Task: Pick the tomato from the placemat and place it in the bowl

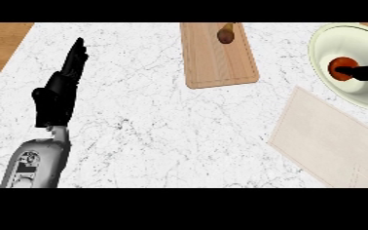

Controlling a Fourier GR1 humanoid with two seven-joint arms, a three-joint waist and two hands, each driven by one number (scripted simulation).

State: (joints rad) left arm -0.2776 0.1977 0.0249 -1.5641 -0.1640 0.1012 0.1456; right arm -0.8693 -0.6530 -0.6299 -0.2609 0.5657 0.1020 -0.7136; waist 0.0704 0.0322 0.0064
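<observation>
Your left hand (60,85) was at the left side of the head view, open, fingers straight and pointing away from you, holding nothing, with the grey forearm (36,163) coming in from the lower edge. It rested over bare marble counter (158,126), well apart from everything else.

Your right hand (357,72) showed only as a few black fingers entering from the right edge. Those fingers lay on the tomato (340,67), touching it from the right; whether they were curled round it or merely against it, you could not tell from this view.

The tomato was inside the pale bowl (323,41), near its centre, so it was off the placemat (320,136). The bowl sat at the far right, cut off by the edge of the view. The beige placemat lay just below the right hand, nearer you, tilted at an angle, its upper corner close to the bowl's rim, with nothing on it.

Between your 2 hands, toward the far side of the counter, lay a wooden cutting board (215,63) with 1 small brown object (226,34) near its far end; you could not tell what kind of item it was.
</observation>
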